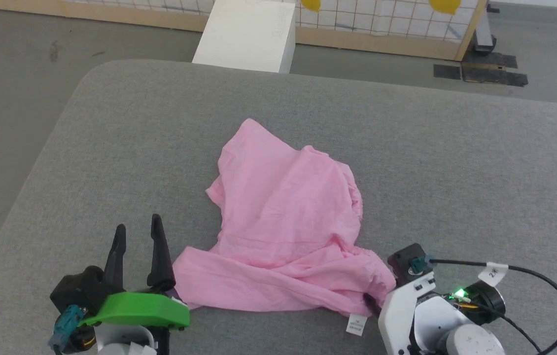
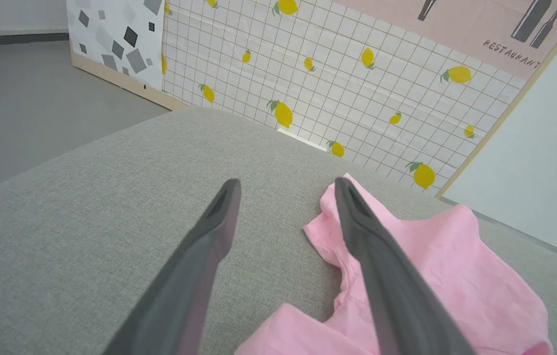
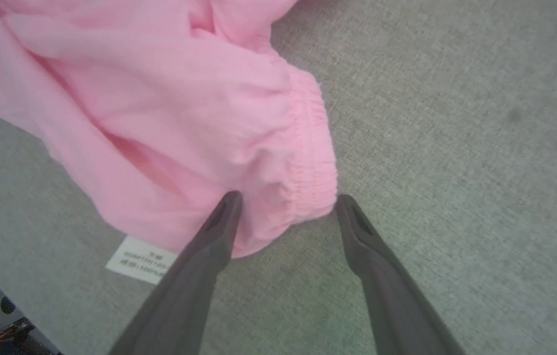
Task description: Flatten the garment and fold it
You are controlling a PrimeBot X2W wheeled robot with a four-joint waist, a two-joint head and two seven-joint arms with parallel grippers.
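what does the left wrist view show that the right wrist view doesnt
The left wrist view adds the lemon-print wall panel, the grey floor and the left gripper, open. The right wrist view adds the white label tag, the gathered elastic edge and the right gripper, open at that edge. Shared: the pink garment lying crumpled on the grey cushion.

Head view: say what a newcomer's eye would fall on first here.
The crumpled pink garment stands out at once, lying in the middle of the grey padded table, with its white label at the near edge. The left gripper stands open beside the garment's near left corner. The right gripper is open at the near right, with the garment's gathered edge between its fingertips.
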